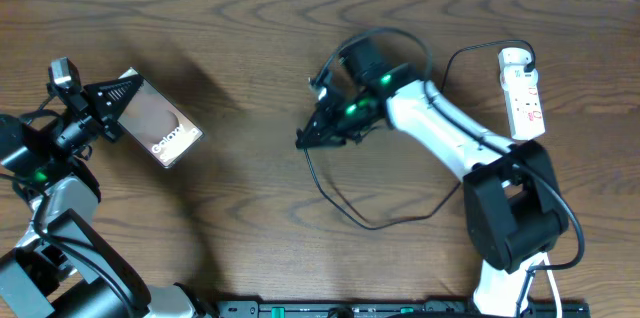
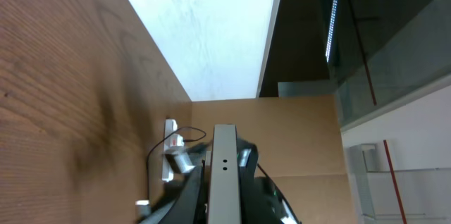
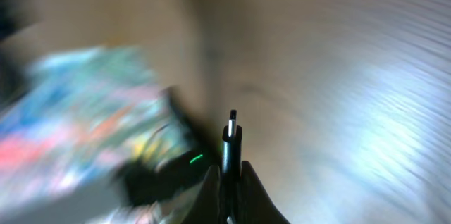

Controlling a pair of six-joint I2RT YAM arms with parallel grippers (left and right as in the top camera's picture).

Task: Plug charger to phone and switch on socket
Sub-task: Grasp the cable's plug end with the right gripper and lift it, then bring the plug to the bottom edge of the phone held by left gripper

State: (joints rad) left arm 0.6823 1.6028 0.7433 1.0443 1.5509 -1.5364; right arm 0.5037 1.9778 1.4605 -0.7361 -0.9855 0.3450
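1. Overhead: the left gripper (image 1: 118,108) is clamped on one short end of the phone (image 1: 160,121), jaws narrow around it.
   - White "Galaxy" reads on the glossy dark face; whatever follows is too small to read.
   - The phone's long axis runs on a diagonal crosswise to the jaws, with the lettered end farthest from them.
2. Same view, other side: the right gripper (image 1: 304,140) pinches the charger (image 1: 375,226) near its free end, jaws closed narrow on it.
   - The thin black cable drops from the jaws and loops across the table (image 1: 250,78) back under the arm.
   - The socket (image 1: 523,93) lies well apart from those jaws, behind the arm.
   - It is white with red markings too small to read, and its rounded end points to the table's far edge.
3. Left wrist: the phone shows edge-on as a pale strip straight ahead between the dark fingers. It runs crosswise to the jaws, and no lettering is readable here.
4. Right wrist: heavy blur.
   - The plug tip (image 3: 232,120) sticks straight out past the fingers (image 3: 208,190), which grip the plug body.
   - A colourful smear (image 3: 84,125) lies beside the jaws, with nothing legible on it.
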